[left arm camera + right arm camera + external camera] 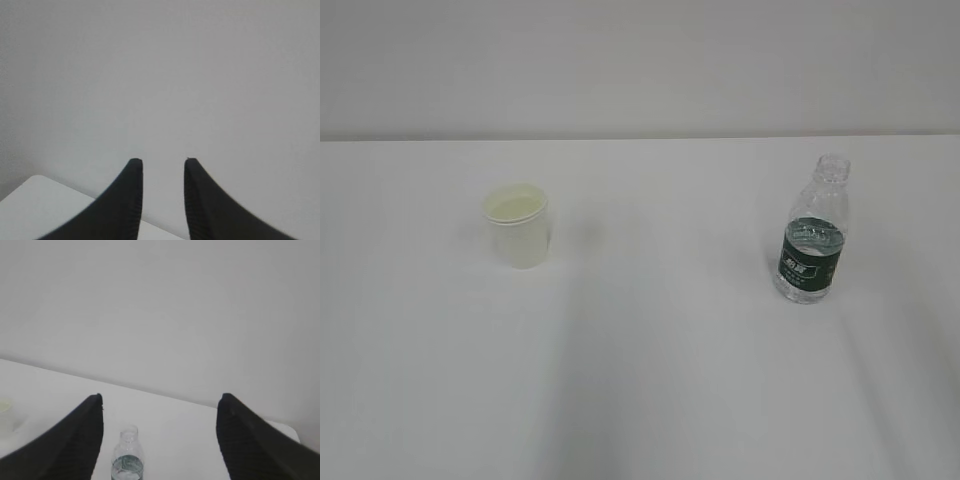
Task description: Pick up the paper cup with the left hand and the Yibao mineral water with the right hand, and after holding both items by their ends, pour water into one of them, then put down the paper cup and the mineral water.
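Both my end effectors, left (pixel 161 162) part-open, right (pixel 160 397) wide, hold nothing; uncapped Yibao mineral water (pixel 811 232) could tip if nudged.

Lighting flat, diffuse, bright; white surface (pixel 650 380) near overexposed. Faint soft shadows beside paper cup (pixel 517 225) (wrist views softer, black end effector fingers (pixel 127 200) blurred at edges).
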`<state>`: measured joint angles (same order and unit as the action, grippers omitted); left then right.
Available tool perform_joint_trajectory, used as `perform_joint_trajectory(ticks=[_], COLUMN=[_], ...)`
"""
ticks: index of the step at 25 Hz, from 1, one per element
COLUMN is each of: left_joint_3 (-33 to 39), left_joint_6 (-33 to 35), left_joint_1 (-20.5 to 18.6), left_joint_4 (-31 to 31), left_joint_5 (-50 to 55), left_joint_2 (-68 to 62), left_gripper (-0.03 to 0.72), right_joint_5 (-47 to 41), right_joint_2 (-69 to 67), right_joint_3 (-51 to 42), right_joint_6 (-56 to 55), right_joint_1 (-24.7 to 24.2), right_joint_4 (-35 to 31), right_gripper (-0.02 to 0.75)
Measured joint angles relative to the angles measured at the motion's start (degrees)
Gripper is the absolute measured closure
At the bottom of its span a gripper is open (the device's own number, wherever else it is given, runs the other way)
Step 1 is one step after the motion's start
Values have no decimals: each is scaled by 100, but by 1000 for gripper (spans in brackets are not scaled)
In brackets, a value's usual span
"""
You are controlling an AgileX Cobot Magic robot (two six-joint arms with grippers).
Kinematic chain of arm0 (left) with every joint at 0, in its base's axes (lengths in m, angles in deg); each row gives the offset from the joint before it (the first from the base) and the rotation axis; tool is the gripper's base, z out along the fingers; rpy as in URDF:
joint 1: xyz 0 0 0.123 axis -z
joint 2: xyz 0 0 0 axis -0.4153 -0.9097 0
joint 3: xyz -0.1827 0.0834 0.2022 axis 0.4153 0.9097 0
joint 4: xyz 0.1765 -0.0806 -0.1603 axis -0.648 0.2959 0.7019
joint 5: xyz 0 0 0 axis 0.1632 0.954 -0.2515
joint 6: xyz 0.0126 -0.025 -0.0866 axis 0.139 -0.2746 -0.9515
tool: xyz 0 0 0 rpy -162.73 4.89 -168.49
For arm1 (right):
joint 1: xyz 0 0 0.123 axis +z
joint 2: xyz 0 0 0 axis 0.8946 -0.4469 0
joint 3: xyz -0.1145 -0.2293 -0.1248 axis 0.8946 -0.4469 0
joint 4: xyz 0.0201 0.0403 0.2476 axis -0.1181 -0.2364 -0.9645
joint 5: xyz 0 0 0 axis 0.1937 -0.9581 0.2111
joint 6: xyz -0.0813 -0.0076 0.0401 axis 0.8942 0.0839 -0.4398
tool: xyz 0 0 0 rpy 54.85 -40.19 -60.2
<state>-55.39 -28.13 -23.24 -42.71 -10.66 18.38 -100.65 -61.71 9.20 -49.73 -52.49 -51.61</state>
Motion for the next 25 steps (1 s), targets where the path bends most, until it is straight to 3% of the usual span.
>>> perform_joint_trajectory(ticks=[7,14,25], left_joint_3=[0,-41,-45], left_joint_6=[439,1543,2960], left_joint_1=[0,0,0], left_joint_4=[166,973,2204], left_joint_5=[780,1252,2444], left_joint_2=[352,605,1040], left_gripper=[484,484,484], right_joint_5=[-777,-1434,-2546], right_joint_2=[624,1138,1869], right_joint_3=[4,4,13], right_joint_6=[-187,-401,-494], right_joint_1=[0,0,0], right_joint_4=[342,706,759], right_gripper=[203,204,206])
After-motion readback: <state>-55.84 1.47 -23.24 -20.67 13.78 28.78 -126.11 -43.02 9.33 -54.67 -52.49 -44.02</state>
